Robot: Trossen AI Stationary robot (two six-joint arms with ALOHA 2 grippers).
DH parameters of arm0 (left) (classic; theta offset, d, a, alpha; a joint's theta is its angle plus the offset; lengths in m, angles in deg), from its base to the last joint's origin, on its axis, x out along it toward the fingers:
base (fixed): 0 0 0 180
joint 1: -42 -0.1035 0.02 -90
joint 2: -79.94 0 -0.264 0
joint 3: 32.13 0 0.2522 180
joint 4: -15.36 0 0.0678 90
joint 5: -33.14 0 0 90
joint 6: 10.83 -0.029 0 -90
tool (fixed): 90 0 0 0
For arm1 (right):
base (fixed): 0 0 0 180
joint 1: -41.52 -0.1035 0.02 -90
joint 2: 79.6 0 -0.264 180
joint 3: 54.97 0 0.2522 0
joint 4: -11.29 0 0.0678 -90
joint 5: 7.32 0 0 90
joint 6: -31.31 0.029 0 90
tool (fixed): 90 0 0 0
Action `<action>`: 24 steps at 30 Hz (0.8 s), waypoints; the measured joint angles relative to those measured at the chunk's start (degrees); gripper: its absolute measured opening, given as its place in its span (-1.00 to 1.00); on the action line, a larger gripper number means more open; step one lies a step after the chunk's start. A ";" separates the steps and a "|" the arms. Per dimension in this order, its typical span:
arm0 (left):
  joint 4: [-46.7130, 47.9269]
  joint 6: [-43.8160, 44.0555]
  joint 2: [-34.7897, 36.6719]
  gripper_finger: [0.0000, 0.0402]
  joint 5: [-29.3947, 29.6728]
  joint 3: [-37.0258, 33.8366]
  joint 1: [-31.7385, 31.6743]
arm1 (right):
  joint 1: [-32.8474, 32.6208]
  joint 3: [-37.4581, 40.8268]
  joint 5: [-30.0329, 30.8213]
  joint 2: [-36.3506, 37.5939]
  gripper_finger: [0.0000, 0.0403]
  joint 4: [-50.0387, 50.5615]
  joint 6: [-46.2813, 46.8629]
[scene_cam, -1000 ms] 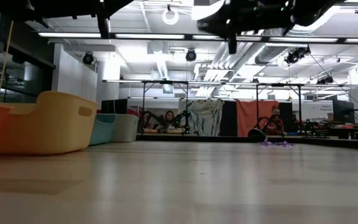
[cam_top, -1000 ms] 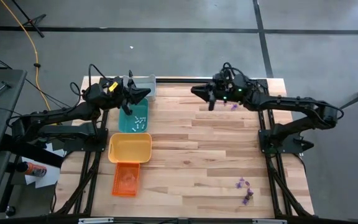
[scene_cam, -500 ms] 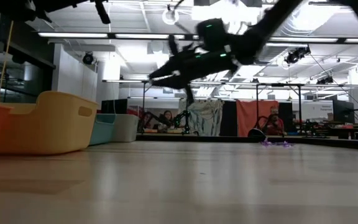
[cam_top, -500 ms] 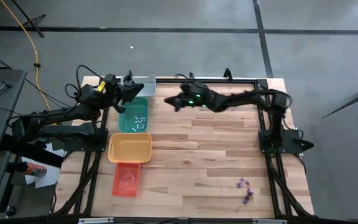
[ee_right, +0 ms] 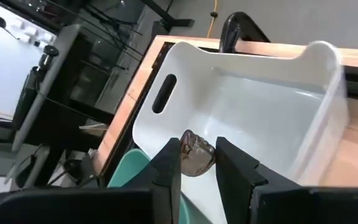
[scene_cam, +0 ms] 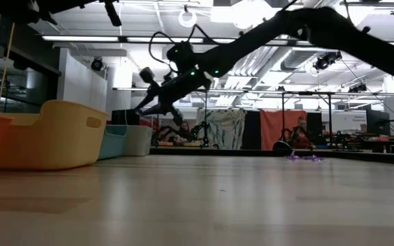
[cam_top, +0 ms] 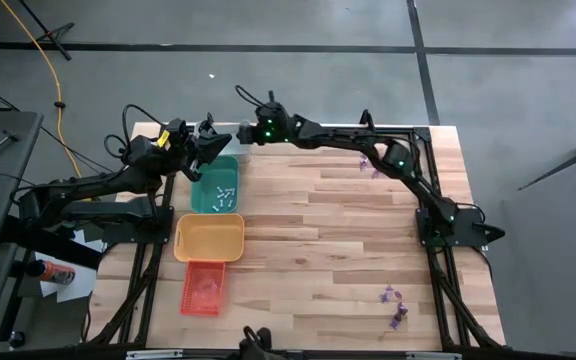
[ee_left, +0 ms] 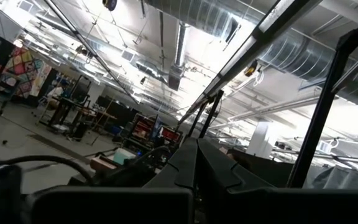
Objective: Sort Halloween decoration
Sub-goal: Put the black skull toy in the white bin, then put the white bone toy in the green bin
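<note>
Trinket (ee_right: 196,159), dark and tiny, pinched between right gripper (ee_right: 197,163) fingers, white tray (ee_right: 272,118) right below them. Release only once over tray middle, low, so it won't bounce out. Left gripper (cam_top: 211,146) fingers pressed together, waiting nearby.

One small dark, glossy trinket (ee_right: 196,159) is pinched between the fingers of the right end effector (ee_right: 197,163) and is held above the whitish tray (ee_right: 278,112) at the worktop's far left corner. Whitish trinkets (cam_top: 222,195) are scattered inside the teal tray (cam_top: 200,198). Purple trinkets (cam_top: 395,306) are clustered on the worktop (cam_top: 328,250) near its right front corner, and a few more (cam_top: 371,166) lie near the far edge.
</note>
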 joint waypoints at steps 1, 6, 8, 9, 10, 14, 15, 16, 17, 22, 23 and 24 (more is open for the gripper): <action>0.00 0.00 0.00 -1.00 0.00 0.00 0.00 | -0.03 -1.90 -0.03 -1.10 -0.65 1.04 0.02; 0.00 0.00 0.00 -1.00 0.02 0.00 0.02 | -0.20 -6.52 1.64 -3.40 -0.53 6.24 2.01; 0.01 -0.01 0.00 -1.00 0.02 0.00 0.02 | -0.15 -6.67 1.75 -3.41 -0.44 6.28 1.97; 0.02 -0.02 0.00 -1.00 0.02 0.00 0.02 | -0.12 -6.67 1.75 -3.41 -0.38 6.43 1.97; 0.02 0.00 0.00 -1.00 0.02 0.00 0.02 | -0.03 -6.67 1.75 -3.41 -0.31 6.86 1.97; 0.02 0.00 0.00 -1.00 0.02 0.00 0.02 | 0.43 -6.67 0.88 -3.41 -0.11 6.76 1.98; 0.02 -0.01 0.00 -1.00 0.02 0.00 0.02 | 0.60 -6.67 0.11 -3.41 -0.08 6.35 1.98; 0.02 0.00 0.00 -1.00 0.02 0.00 0.02 | 0.70 -6.67 -0.92 -3.41 -0.07 6.12 1.99; 0.02 -0.02 0.00 -1.00 0.02 0.00 0.02 | 0.97 -6.67 -1.90 -3.35 -0.05 5.97 1.95; 0.04 0.11 0.00 -1.00 -0.09 0.00 0.02 | 2.83 -6.61 -5.20 0.19 -0.04 10.11 -4.24; 0.10 0.03 0.00 -1.00 -0.11 0.00 0.02 | 3.29 -6.61 -4.93 1.76 -0.04 12.64 -6.86; 0.13 0.02 0.00 -1.00 -0.11 0.00 0.02 | 3.65 -6.67 -4.07 3.49 -0.04 15.17 -9.95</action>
